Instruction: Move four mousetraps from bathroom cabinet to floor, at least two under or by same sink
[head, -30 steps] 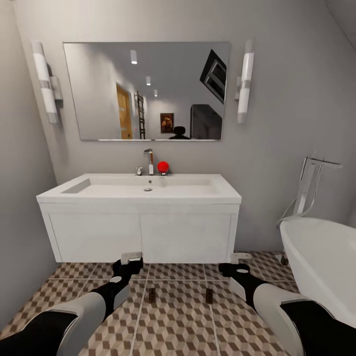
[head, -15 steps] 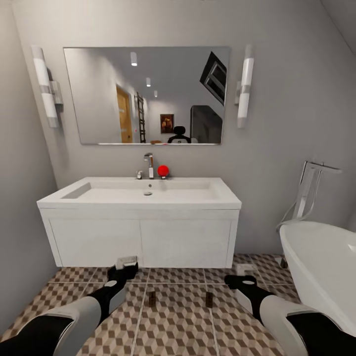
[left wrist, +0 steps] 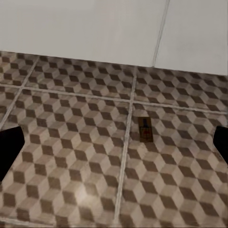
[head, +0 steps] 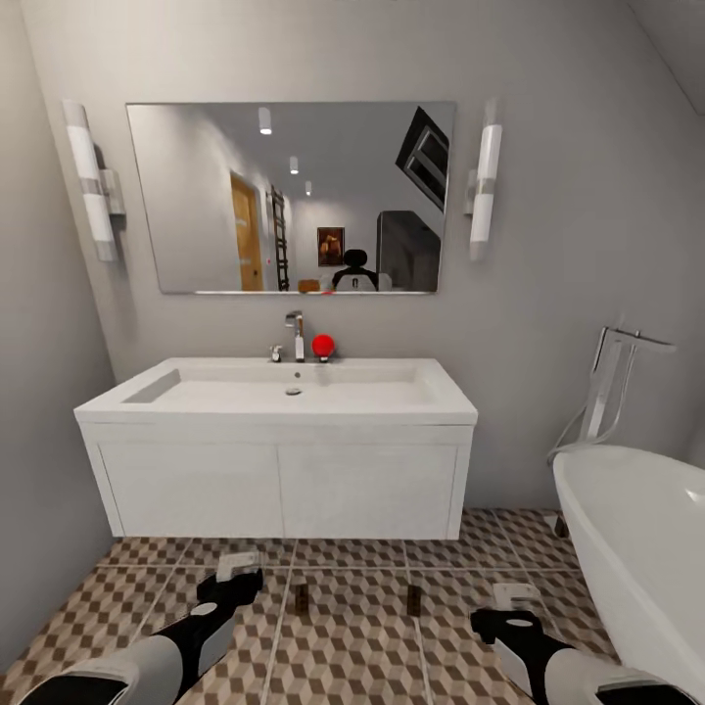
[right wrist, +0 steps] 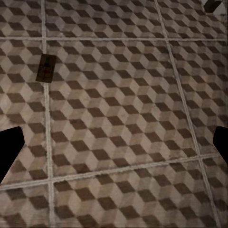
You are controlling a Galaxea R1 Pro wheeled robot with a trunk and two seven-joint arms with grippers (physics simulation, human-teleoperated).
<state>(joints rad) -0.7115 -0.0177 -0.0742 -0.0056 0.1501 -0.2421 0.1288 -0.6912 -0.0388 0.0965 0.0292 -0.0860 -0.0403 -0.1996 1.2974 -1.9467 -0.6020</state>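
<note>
Two mousetraps laid on bathroom floor (head: 352,656) in front of sink (head: 284,392).

Left mousetrap (head: 301,597) & right mousetrap (head: 414,600) are seen flat on the patterned tiles, well apart, just out from the white vanity's front edge. Left hand (head: 238,568) and right hand (head: 514,597) are held low over the tiles w/ nothing gripped; fingers spread wide in both wrist views.
</note>
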